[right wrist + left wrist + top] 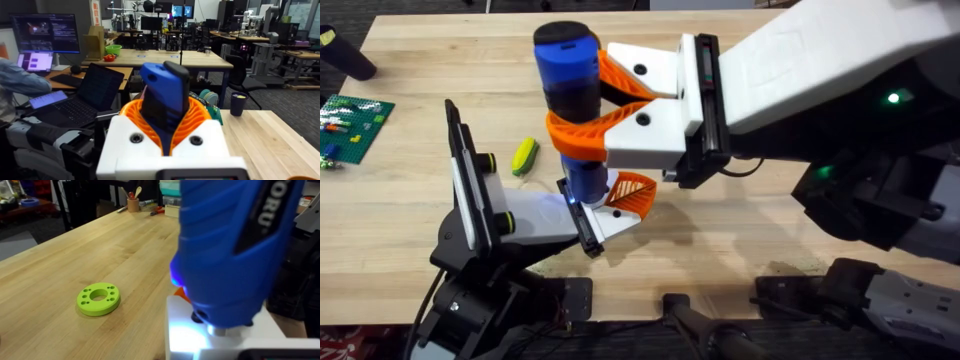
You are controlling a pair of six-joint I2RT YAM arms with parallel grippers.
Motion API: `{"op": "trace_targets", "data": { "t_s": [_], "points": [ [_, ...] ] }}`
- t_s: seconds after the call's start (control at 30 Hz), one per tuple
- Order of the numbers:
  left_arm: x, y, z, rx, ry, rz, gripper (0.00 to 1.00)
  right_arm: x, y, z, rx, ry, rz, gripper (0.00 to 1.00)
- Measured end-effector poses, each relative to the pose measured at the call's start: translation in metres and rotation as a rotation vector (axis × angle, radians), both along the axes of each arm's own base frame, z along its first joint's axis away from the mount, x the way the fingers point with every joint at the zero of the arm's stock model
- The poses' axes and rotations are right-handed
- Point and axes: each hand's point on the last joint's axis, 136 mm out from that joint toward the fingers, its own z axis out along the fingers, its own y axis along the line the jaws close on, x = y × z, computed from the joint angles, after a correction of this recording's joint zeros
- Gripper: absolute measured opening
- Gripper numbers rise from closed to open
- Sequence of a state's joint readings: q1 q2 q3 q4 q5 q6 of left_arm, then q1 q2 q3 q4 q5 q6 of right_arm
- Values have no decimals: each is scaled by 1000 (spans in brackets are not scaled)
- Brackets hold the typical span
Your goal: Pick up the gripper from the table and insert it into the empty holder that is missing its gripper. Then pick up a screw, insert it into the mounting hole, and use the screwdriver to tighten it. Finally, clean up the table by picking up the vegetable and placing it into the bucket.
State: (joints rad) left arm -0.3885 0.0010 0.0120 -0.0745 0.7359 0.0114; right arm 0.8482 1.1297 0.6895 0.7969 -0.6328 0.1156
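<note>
One tool is in play: the right gripper (582, 105) is clenched around the screwdriver (567, 75), held upright with its tip down at the holder (605, 222), where the gripper (633, 191) is seated. The left gripper is closed. Risk: if the bit sits off the screw's axis, it may slip out or cross-thread the screw; excess downward load could shift the holder. The vegetable (525, 156) lies on the table (740, 240), not yet placed in any container.
</note>
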Motion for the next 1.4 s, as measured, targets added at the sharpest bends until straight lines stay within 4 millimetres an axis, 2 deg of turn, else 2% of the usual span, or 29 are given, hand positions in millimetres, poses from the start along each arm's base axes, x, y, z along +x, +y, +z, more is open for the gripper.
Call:
{"op": "trace_targets", "data": {
  "t_s": [0.73,1.03,1.23,1.4],
  "points": [
    [0,0,0,-2,3,0,10,2,0,1,-2,14,-2,56],
    [0,0,0,-2,2,0,10,1,-4,3,-24,7,50,56],
    [0,0,0,-2,1,0,10,7,-9,11,-22,-2,67,56],
    [0,0,0,-2,1,0,10,3,-10,21,-11,-26,90,56]
  ]
}}
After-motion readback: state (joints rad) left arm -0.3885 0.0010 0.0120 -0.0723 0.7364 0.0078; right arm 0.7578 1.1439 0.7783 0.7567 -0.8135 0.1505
